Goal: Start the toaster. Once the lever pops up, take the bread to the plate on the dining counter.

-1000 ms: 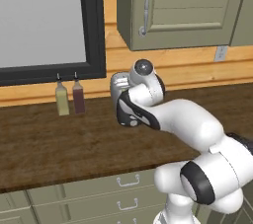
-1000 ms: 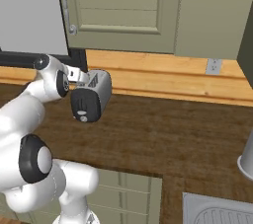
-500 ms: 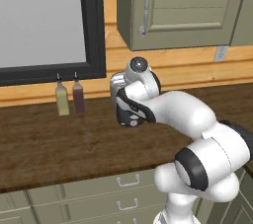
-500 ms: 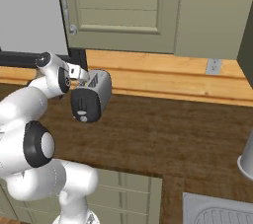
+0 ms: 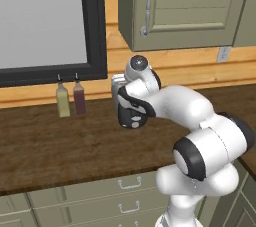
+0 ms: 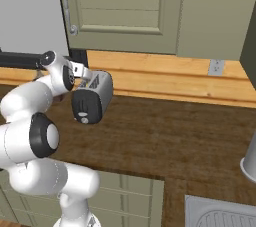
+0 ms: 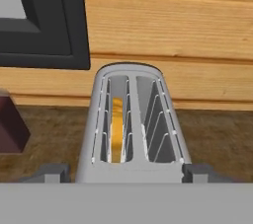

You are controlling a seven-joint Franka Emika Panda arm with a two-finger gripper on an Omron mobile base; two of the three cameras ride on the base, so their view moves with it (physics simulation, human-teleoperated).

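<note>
Gripper [image 7: 126, 173]: jaws spread wide, one dark fingertip [image 7: 49, 172] at each side of the toaster's near end, holding nothing.

Toaster [image 7: 132, 124]: silver, two slots, standing on the dark wood worktop [image 5: 60, 146], between and just beyond the fingertips; black end panel faces the room in the right base view [image 6: 92, 98].

Bread [image 7: 117, 129]: orange-tan slice, upright in the left slot, sunk below the rim.

Two bottles [image 5: 70, 98]: by the wall, left of the toaster.

Window frame [image 7: 44, 18]: black, above the wooden wall strip.
</note>
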